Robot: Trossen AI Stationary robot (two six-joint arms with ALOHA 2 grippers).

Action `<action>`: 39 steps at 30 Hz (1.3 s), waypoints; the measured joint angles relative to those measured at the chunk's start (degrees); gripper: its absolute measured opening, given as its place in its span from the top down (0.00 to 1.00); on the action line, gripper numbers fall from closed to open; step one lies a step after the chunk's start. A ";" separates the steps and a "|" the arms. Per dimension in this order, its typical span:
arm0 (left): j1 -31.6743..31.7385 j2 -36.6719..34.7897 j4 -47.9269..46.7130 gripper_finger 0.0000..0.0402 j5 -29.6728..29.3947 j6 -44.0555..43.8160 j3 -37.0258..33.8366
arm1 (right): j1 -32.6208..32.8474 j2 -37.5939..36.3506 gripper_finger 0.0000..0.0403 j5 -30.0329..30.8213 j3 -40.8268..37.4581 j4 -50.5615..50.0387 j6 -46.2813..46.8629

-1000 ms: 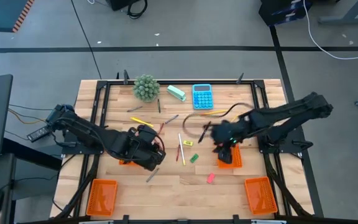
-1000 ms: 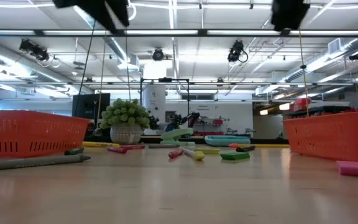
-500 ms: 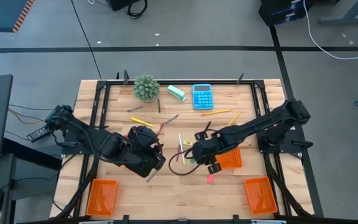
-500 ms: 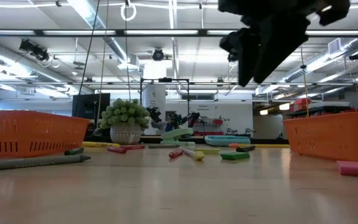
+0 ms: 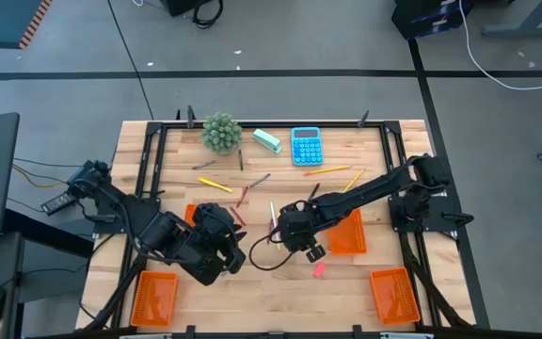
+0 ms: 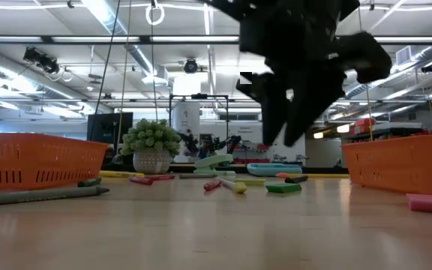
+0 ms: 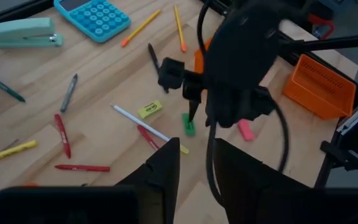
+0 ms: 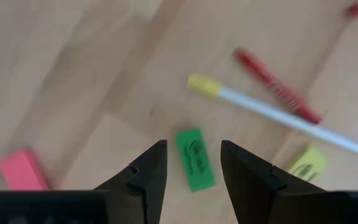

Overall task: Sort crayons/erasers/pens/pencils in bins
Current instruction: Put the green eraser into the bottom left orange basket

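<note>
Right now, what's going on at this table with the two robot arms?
The right gripper hangs open above a small green eraser lying mid-table, lined up to pick it. It holds nothing yet. The left gripper waits empty near an orange bin. Crayons, pens, pencils and a pink eraser still lie loose on the wooden table.

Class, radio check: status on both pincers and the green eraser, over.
Right pincer open above green eraser, not touching. Left pincer empty, waiting beside a bin. White stick and red crayon lie close by.
</note>
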 joint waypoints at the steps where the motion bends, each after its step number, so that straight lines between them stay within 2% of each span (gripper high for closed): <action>1: 0.00 0.00 0.07 0.75 0.02 -0.01 0.00 | 0.00 0.62 0.61 -0.09 0.00 0.03 -0.92; 8: 0.02 0.00 0.18 0.78 -0.01 -1.27 0.00 | -0.03 3.72 0.61 0.85 0.00 -1.25 -5.26; 17: 0.04 0.00 1.01 0.82 -0.01 -4.56 0.00 | -1.89 3.87 0.61 1.67 -0.21 -0.30 -7.72; 23: 0.04 0.00 2.88 0.85 -0.01 -4.57 0.00 | -4.00 3.87 0.61 -3.10 -3.48 2.06 -7.11; 33: 0.04 0.00 3.68 0.90 0.02 -4.51 0.00 | -4.44 3.65 0.62 -3.43 -5.23 4.51 -6.91; 39: 0.04 0.00 3.99 0.92 0.02 -4.53 0.00 | -4.44 3.69 0.68 -3.43 -5.29 5.39 -6.08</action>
